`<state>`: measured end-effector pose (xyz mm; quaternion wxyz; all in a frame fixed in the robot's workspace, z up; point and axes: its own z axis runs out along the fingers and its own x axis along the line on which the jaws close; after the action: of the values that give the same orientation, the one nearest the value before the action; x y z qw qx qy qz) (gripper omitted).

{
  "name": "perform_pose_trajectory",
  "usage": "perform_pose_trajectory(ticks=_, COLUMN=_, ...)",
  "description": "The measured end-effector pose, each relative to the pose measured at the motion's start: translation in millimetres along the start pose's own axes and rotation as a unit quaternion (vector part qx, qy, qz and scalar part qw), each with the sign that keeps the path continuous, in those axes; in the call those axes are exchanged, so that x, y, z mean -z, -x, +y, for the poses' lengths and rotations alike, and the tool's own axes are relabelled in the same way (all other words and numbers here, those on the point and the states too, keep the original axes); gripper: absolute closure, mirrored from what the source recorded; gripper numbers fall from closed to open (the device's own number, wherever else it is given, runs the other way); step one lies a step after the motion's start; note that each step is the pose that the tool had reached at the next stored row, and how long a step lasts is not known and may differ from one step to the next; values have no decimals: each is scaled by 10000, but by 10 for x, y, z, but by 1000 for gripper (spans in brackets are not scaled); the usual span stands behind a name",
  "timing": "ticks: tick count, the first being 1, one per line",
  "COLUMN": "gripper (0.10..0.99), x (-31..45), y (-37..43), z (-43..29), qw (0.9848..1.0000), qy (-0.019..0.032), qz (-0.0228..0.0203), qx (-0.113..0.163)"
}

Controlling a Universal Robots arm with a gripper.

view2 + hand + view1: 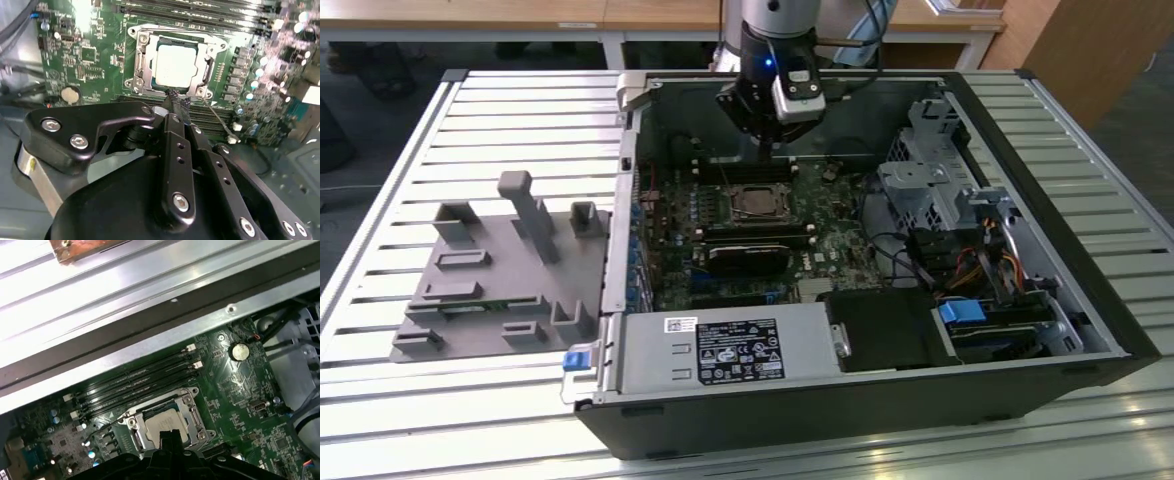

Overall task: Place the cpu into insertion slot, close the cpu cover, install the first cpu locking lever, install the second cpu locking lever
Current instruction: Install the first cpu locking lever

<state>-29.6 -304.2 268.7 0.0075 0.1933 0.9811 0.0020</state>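
- Exterior view: an open case (787, 425) lies on a slatted bench (454, 420), with its board facing up.
- The arm comes down from the upper middle of the frame. The gripper (769, 158) hangs inside the case over the memory slots (744, 171), just above the cpu (754, 204) in the picture.
- The cpu sits flat in the insertion slot (732, 204), near the middle of the board.
- A grey fixture (494, 270) lies on the bench at the exterior view's left, right beside the case. A silver power supply (720, 350) fills the case's lower middle.
- Second wrist view: the gripper (174, 95) has its fingers together with nothing between them. Its tip is just beside the slot's (141, 37) near edge.
- The cpu (175, 65) lies in the slot, its pale top showing through the cut-out of the cpu cover (211, 56). The cover lies flat around it.
- A thin wire lever (218, 117) stands out slantwise from one corner of the slot, over the memory slots (210, 122).
- A coin cell (70, 93) sits on the board, well apart from the slot.
- First wrist view: the gripper (170, 436) overlaps the near edge of the cpu (162, 422). The cover (194, 415) frames the cpu.
- Memory slots (140, 382) run between the slot and the case wall (150, 305).
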Motion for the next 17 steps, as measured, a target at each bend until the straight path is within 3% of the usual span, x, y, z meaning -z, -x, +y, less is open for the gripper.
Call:
perform_pose_trajectory(ticks=4, gripper=980, x=-1, y=0, z=0, qw=9993, qy=5, qz=2, qx=368)
perform_pose_trajectory(ticks=9, gripper=980, x=-3, y=0, z=0, qw=9967, qy=11, qz=6, qx=816)
perform_pose_trajectory(ticks=13, gripper=980, x=-4, y=0, z=0, qw=9930, qy=16, qz=8, qx=1179)
perform_pose_trajectory(ticks=17, gripper=980, x=-6, y=0, z=0, qw=9881, qy=23, qz=11, qx=1536)
